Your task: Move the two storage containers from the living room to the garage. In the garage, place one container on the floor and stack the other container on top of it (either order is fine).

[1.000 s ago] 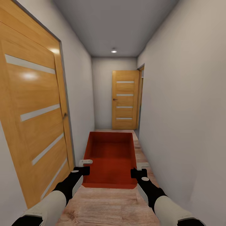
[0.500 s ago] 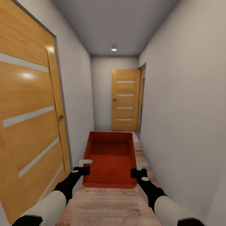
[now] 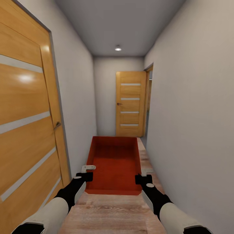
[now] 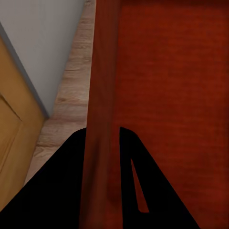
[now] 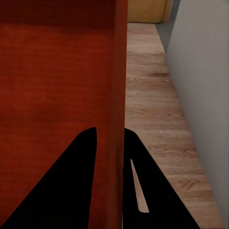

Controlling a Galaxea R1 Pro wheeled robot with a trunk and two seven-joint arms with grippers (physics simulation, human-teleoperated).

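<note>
The robot stands in a narrow corridor with pale grey-white walls [image 3: 198,97] on both sides and a grey ceiling carrying one small round ceiling light [image 3: 118,48]; the floor here is light wood plank floor [image 3: 112,211], its grain running across the passage, and it shows again in both wrist views beside the bin's walls. A tall honey-coloured wooden door [image 3: 26,130] with pale horizontal strips and a dark lever handle takes up the wall on the robot's left; a second door of the same make, the far door [image 3: 130,104], stands at the corridor's end, next to a doorway opening in the right wall.

One orange-red storage container [image 3: 113,165] is held out in front of the robot, level, between the two arms and above the planks; its open top faces up and its ribbed bottom is bare. The left end effector [image 3: 87,172] grips the container's left long wall near the closer end; in the left wrist view that thin wall runs straight between the two dark fingers [image 4: 67,191], which press it from inside and outside, so the jaws are closed down to the wall's thickness. The right end effector [image 3: 144,174] does the same on the right long wall; the right wrist view shows the wall pinched between its fingers [image 5: 71,186], with planks and the grey wall just beyond.
</note>
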